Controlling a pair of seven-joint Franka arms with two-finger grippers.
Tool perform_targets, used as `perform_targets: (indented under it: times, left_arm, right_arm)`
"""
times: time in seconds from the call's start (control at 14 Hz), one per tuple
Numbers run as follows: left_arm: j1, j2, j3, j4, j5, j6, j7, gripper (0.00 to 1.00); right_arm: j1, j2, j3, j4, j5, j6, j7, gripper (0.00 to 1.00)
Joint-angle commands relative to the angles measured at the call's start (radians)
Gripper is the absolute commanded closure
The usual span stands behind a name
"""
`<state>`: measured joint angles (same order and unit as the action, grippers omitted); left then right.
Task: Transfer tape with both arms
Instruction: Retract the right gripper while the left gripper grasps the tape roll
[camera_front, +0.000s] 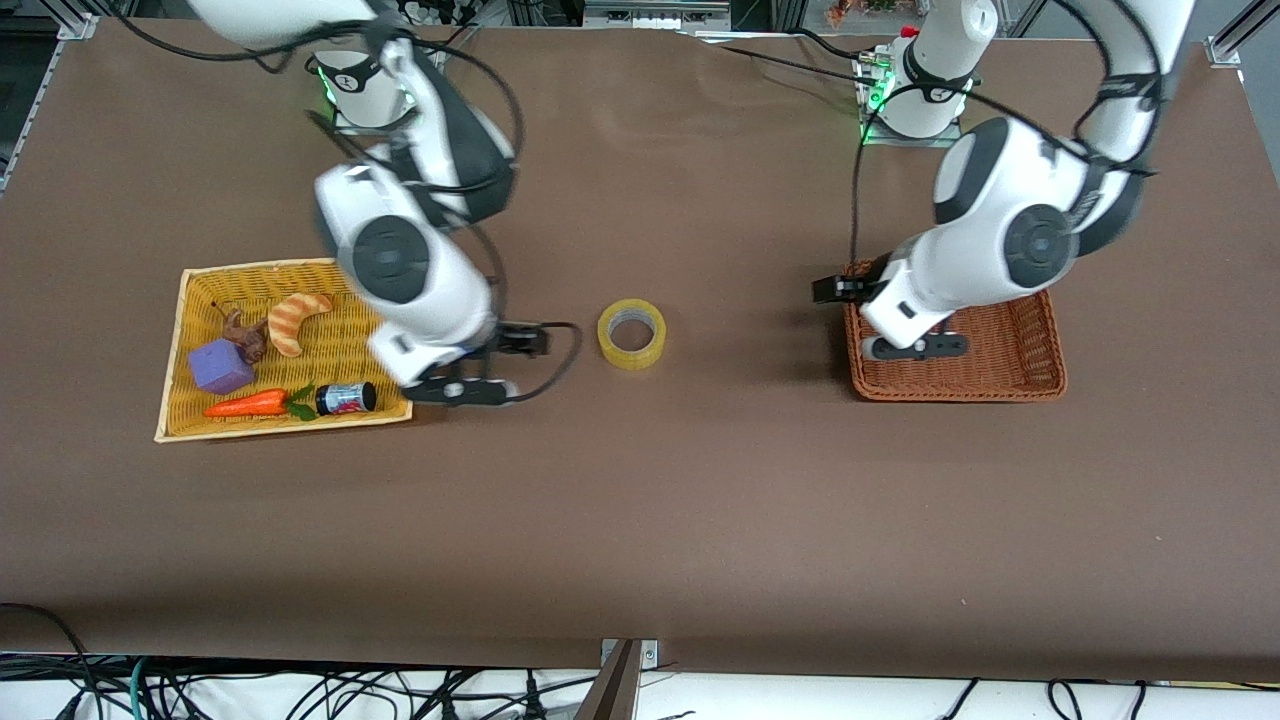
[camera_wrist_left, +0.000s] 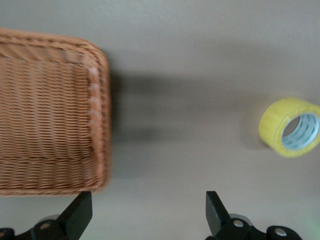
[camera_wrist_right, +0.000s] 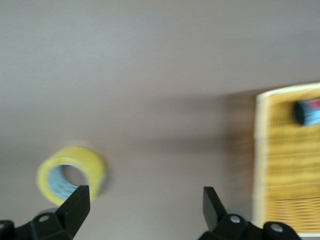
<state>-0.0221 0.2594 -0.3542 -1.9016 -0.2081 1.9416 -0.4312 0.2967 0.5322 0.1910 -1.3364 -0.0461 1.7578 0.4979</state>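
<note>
The tape (camera_front: 631, 333), a yellowish roll with a grey core, lies flat on the brown table midway between the two arms. It also shows in the left wrist view (camera_wrist_left: 292, 127) and the right wrist view (camera_wrist_right: 72, 172). My right gripper (camera_front: 470, 390) is open and empty, high over the table between the yellow tray (camera_front: 190, 300) and the tape; in its wrist view (camera_wrist_right: 144, 205) the tape is beside one fingertip (camera_wrist_right: 75, 202). My left gripper (camera_front: 918, 347) is open and empty, over the edge of the brown wicker basket (camera_front: 1040, 370) that faces the tape (camera_wrist_left: 148, 215).
The yellow tray at the right arm's end holds a croissant (camera_front: 298, 320), a purple cube (camera_front: 220, 366), a carrot (camera_front: 250, 403), a dark jar (camera_front: 346, 398) and a small brown object (camera_front: 243, 335). The brown basket (camera_wrist_left: 50, 115) holds nothing that shows.
</note>
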Motion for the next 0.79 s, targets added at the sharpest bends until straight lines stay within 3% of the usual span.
perform_targets:
  times: [0.0, 0.29, 0.5, 0.71]
  left_arm:
    - [-0.066, 0.076, -0.051, -0.002, -0.017, 0.144, -0.189, 0.0]
    - [-0.182, 0.194, -0.051, 0.007, -0.01, 0.288, -0.242, 0.0]
    - [-0.267, 0.285, -0.051, 0.009, -0.01, 0.449, -0.326, 0.0]
    - [-0.323, 0.352, -0.045, 0.091, -0.01, 0.488, -0.418, 0.0]
  right_arm:
    - [-0.083, -0.066, -0.039, -0.014, 0.003, -0.067, -0.184, 0.0]
    - [-0.126, -0.136, -0.189, -0.01, 0.038, -0.139, -0.416, 0.0]
    - [-0.126, -0.188, -0.275, -0.01, 0.049, -0.205, -0.44, 0.0]
    - [-0.134, -0.21, -0.353, -0.003, 0.066, -0.231, -0.525, 0.0]
